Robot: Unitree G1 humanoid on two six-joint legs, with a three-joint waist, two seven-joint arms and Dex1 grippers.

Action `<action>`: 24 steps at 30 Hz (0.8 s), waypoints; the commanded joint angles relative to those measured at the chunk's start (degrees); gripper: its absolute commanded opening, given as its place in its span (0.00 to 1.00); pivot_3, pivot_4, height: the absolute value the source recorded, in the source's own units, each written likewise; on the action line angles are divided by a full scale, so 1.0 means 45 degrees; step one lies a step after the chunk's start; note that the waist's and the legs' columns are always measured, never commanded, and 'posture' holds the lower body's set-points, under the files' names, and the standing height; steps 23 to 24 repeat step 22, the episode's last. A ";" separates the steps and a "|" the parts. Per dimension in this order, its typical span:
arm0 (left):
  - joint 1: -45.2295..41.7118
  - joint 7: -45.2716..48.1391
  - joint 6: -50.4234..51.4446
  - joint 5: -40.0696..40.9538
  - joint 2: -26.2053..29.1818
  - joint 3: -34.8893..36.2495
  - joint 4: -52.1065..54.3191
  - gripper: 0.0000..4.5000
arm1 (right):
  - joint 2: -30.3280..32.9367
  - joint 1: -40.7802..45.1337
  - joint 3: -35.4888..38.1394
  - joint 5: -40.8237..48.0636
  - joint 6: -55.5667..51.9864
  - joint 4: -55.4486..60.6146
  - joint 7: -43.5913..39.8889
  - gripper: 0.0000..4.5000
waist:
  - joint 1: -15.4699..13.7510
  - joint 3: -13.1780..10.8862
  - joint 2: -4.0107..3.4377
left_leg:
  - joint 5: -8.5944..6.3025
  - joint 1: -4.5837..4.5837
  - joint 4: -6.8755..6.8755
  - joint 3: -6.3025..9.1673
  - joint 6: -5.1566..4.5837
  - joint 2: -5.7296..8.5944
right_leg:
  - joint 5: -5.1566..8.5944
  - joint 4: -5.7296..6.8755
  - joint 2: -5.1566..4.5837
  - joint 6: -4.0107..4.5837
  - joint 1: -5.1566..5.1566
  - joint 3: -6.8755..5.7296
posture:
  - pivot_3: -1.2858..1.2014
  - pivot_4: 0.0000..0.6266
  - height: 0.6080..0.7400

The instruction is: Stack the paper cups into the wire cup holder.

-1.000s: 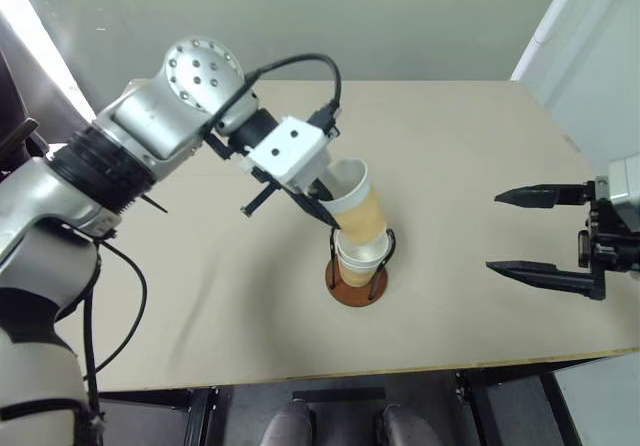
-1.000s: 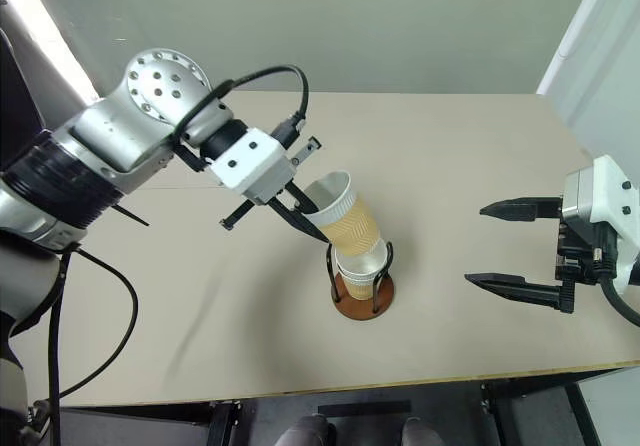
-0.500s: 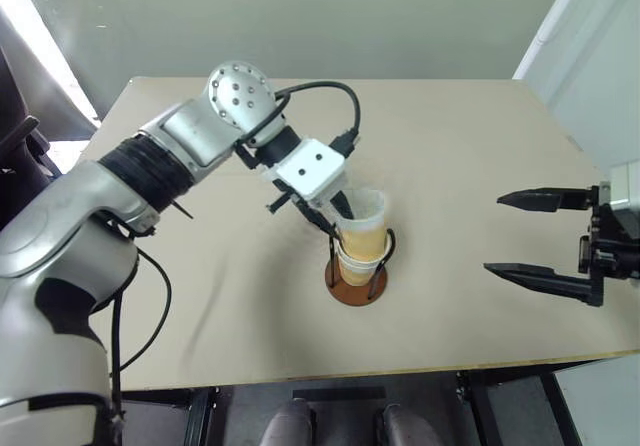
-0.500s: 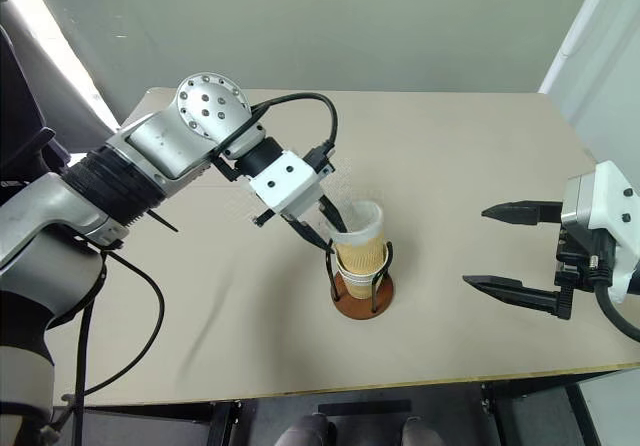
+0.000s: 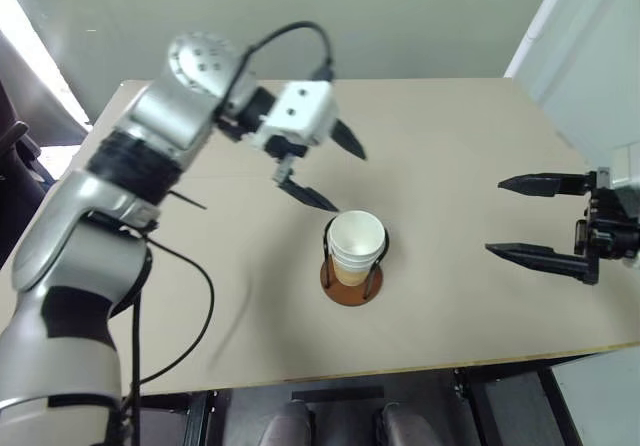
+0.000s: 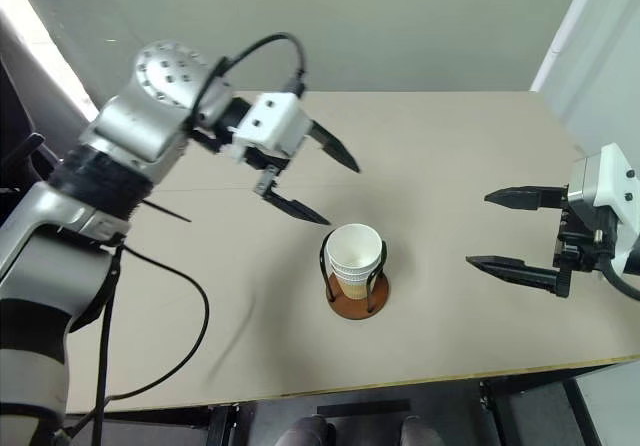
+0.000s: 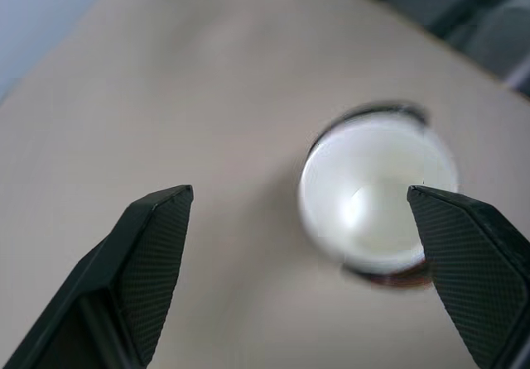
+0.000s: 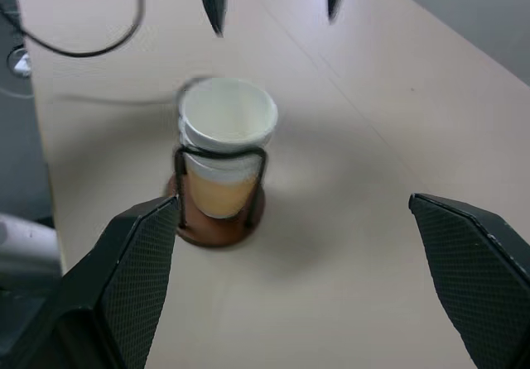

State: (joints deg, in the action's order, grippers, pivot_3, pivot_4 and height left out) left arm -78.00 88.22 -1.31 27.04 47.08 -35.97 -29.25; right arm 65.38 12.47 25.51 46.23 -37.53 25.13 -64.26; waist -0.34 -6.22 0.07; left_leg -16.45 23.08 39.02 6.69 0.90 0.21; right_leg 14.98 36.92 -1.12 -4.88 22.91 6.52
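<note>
No legible text or labels, seemingly.

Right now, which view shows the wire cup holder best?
Right wrist view: the wire cup holder shows side-on, loops and wooden base visible around the paper cups. Eye views show it from above, cups hiding much. Left wrist view shows slivers.

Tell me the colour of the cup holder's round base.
Reddish-brown, under the black wire loops of the wire cup holder; clearest in the right eye view.
</note>
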 commanded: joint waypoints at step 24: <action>1.2956 -0.0201 0.6594 0.2934 0.5458 1.0253 0.4421 1.00 | -0.0764 0.3570 -0.3828 -0.2456 0.1231 -0.7026 -0.3992 1.00 | -0.0142 0.0000 0.0003 | 0.0067 -0.0068 -0.0051 0.0045 0.0096 -0.0003 | 0.0022 0.0098 0.0010 0.0165 0.0011 -0.0031 | 0.52 0.24 1.00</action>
